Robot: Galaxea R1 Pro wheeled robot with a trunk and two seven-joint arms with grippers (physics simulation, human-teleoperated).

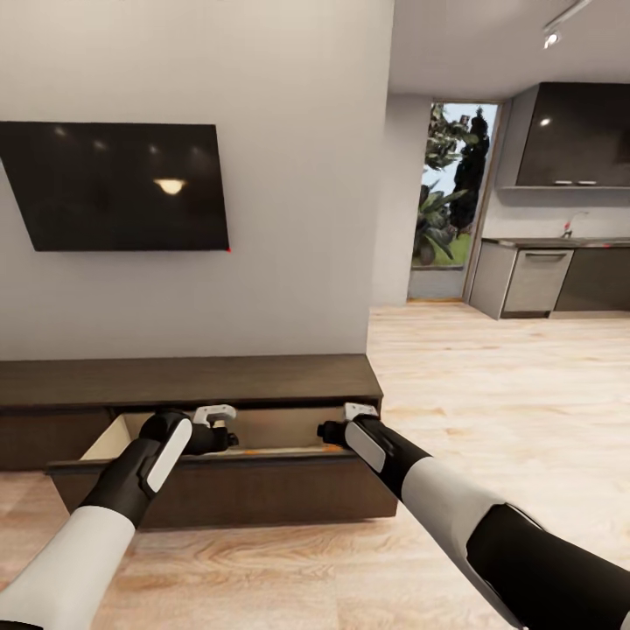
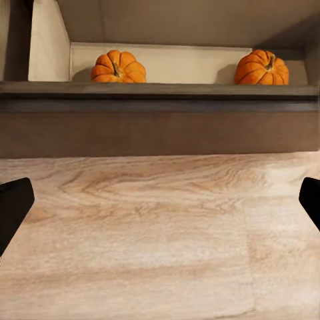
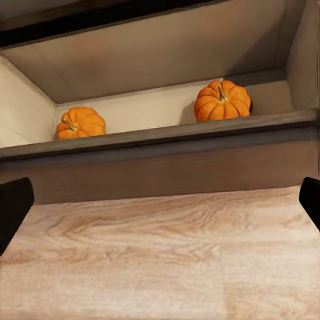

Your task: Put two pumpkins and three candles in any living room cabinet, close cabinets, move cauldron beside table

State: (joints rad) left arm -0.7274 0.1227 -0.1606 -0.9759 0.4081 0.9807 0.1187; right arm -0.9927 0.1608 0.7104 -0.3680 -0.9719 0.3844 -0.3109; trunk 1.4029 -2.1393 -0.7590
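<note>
The long, low, dark brown wooden cabinet (image 1: pixel 188 381) stands against the pale grey wall under a black wall-mounted television screen (image 1: pixel 118 185). Its wide drawer (image 1: pixel 227 490) is pulled out over the light wood plank floor (image 1: pixel 490 411), showing a pale wood interior.

Two small, round, bright-orange ribbed pumpkins lie inside that drawer close behind its front panel, well apart from each other. In the left wrist view one pumpkin (image 2: pixel 118 67) sits near the drawer's side wall and the other pumpkin (image 2: pixel 261 68) sits farther along. In the head view only a thin orange sliver shows above the drawer front.

The left gripper (image 1: pixel 215 418) hangs over the open drawer, near its left half, and the right gripper (image 1: pixel 357 411) hangs over its right end. Both wrist views show the black fingertips (image 2: pixel 15 203) at the far edges with bare floor between them, so the fingers of each gripper are spread wide and hold nothing.

A grey kitchen (image 1: pixel 560 262) lies beyond, at the right
</note>
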